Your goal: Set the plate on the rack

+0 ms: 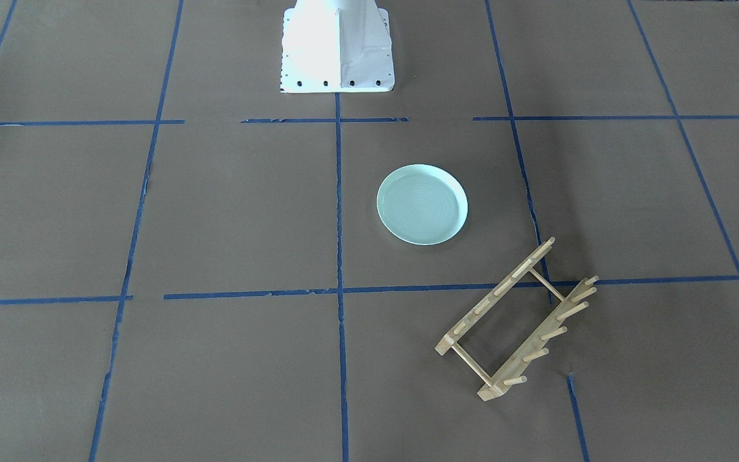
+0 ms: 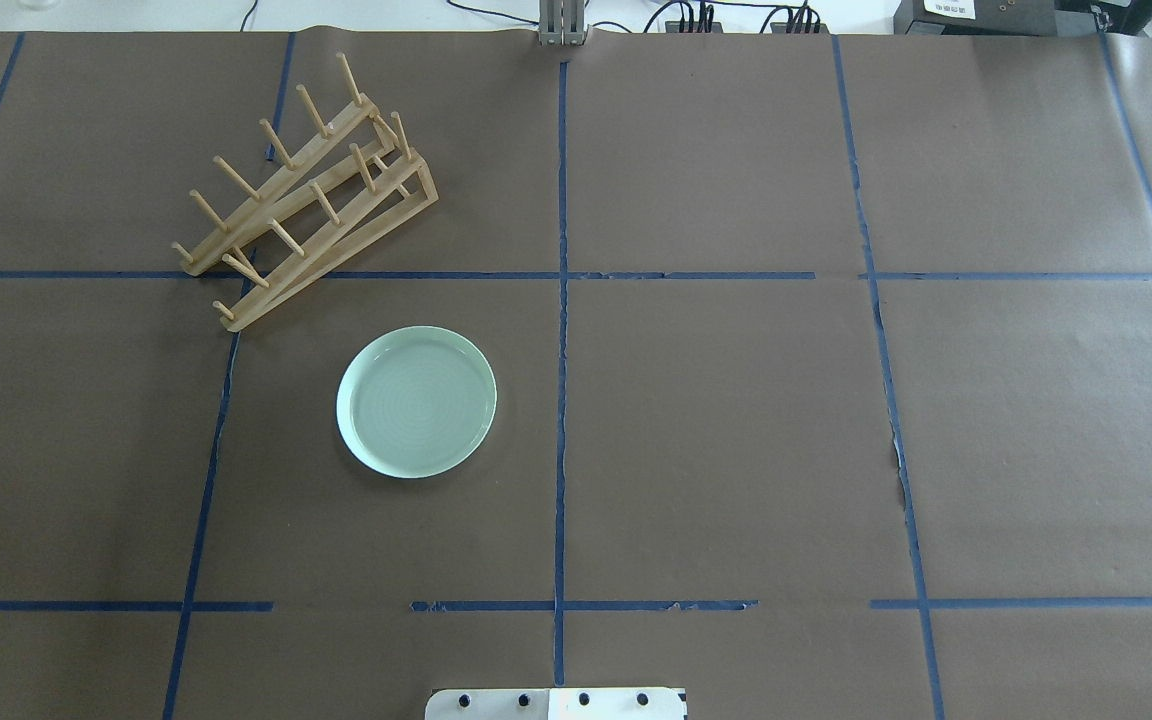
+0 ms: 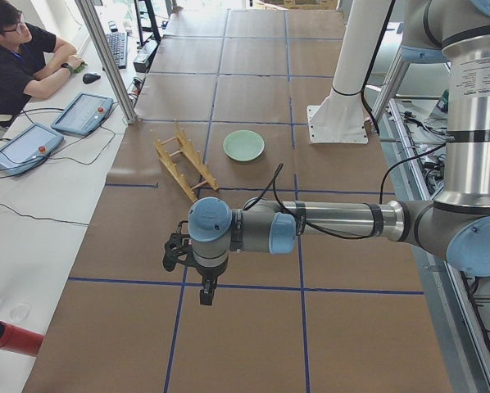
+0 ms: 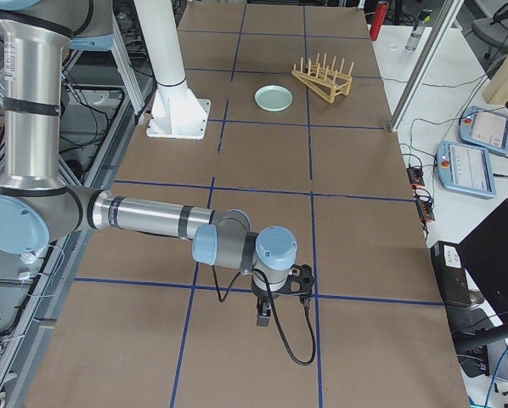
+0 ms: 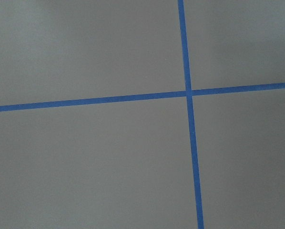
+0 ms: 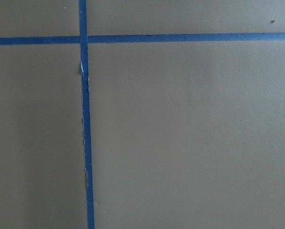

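Observation:
The pale mint-green plate lies flat on the brown table cover, left of the centre line; it also shows in the front view. The wooden rack stands just beyond it at an angle, pegs up, and shows in the front view. My left gripper hangs over the table's left end, far from both; I cannot tell if it is open. My right gripper hangs over the right end; I cannot tell its state either. Both wrist views show only brown paper and blue tape.
The white robot base stands at the table's near middle. Blue tape lines grid the cover. An operator sits at a side desk with tablets. A red cylinder lies off the table's left end.

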### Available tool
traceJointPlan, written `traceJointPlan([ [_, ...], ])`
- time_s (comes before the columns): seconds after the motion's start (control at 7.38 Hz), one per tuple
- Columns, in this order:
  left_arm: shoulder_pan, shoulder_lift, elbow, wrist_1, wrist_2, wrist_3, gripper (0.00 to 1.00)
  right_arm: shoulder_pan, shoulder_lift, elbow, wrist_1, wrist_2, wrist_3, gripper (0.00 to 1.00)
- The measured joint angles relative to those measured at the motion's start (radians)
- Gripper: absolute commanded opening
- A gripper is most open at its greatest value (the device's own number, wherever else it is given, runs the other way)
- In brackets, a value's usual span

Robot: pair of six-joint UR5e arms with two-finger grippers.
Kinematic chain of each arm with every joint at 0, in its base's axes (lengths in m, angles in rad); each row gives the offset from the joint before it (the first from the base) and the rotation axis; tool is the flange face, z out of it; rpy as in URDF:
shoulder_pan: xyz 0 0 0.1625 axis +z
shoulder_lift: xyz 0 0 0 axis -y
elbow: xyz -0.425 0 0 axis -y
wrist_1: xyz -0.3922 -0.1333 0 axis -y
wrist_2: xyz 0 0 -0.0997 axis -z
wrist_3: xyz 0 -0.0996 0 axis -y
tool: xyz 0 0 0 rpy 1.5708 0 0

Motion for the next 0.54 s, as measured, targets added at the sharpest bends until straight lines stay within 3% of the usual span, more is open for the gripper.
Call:
traceJointPlan([
  [0.54, 0.003, -0.018, -0.005, -0.001, -0.006, -0.052, 1.0, -0.001, 0.0, 0.0, 0.0, 0.0, 0.0, 1.0],
])
